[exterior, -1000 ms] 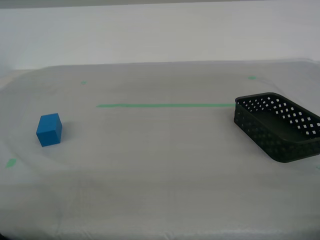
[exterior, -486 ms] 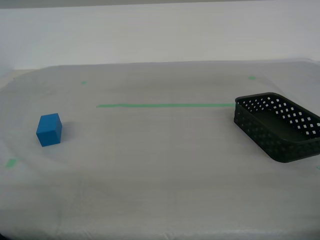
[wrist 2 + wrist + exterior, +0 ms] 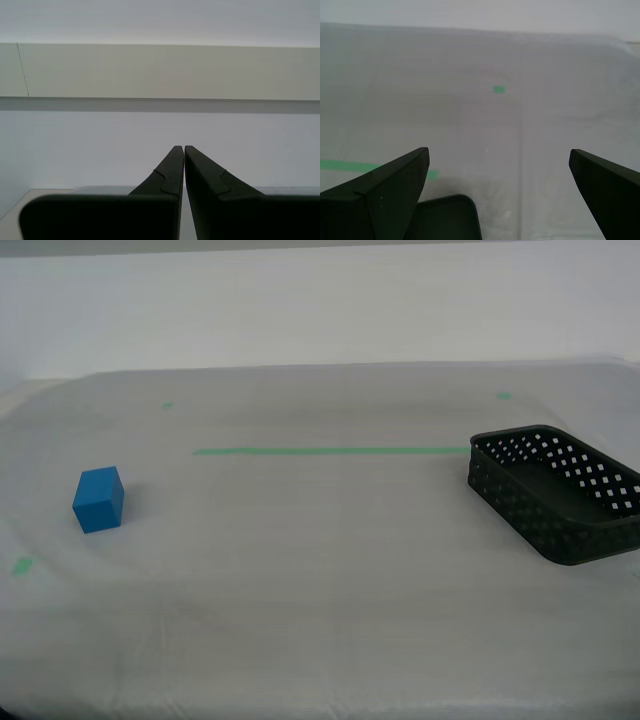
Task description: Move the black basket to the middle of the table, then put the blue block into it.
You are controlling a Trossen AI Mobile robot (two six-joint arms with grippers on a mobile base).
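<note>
One blue block point(image 3: 98, 499) was counted on the table point(image 3: 320, 600), a small solid cube with plain matte faces, standing alone near the exterior view's left edge, nearer the camera than the tape. One black basket point(image 3: 556, 492) lay at the exterior view's right, well apart from the block: shallow, rectangular, round-cornered, walls pierced with rows of small holes, nothing visible inside. Its near right corner ran out of the frame at the exterior view's right edge. The cloth was white and faintly wrinkled. One green tape line point(image 3: 330, 451) crossed the middle ground, its end meeting the basket's far left corner. Beyond and around it, three small green marks point(image 3: 167, 405) were counted; a possible fourth at the right edge was too cut off to confirm.

Neither arm appeared in the exterior view. In its own wrist view the robot's first gripper point(image 3: 499, 172) stood wide, jaws far apart above the cloth, a dark rounded edge showing beneath them, only partly visible. The second gripper point(image 3: 184, 150) had its jaws pressed together, holding nothing, facing a pale wall.
</note>
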